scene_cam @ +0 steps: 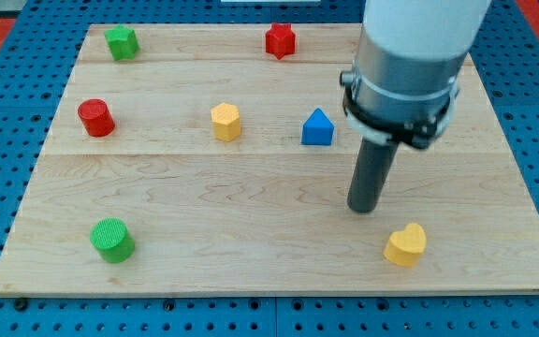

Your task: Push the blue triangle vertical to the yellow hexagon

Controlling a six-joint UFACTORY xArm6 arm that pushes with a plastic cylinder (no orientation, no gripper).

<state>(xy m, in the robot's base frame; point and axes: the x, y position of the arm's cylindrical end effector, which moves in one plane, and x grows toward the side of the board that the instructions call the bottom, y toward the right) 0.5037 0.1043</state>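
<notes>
The blue triangle (317,128) lies on the wooden board right of centre. The yellow hexagon (225,122) lies to its left, about level with it, with a clear gap between them. My tip (363,208) rests on the board below and to the right of the blue triangle, apart from it. The tip is above and left of the yellow heart (406,244). The arm's grey and white body hangs over the board's upper right.
A green block (121,41) sits at the top left and a red star (280,40) at the top centre. A red cylinder (95,118) lies at the left. A green cylinder (112,240) lies at the bottom left. The wooden board (251,262) sits on a blue pegboard.
</notes>
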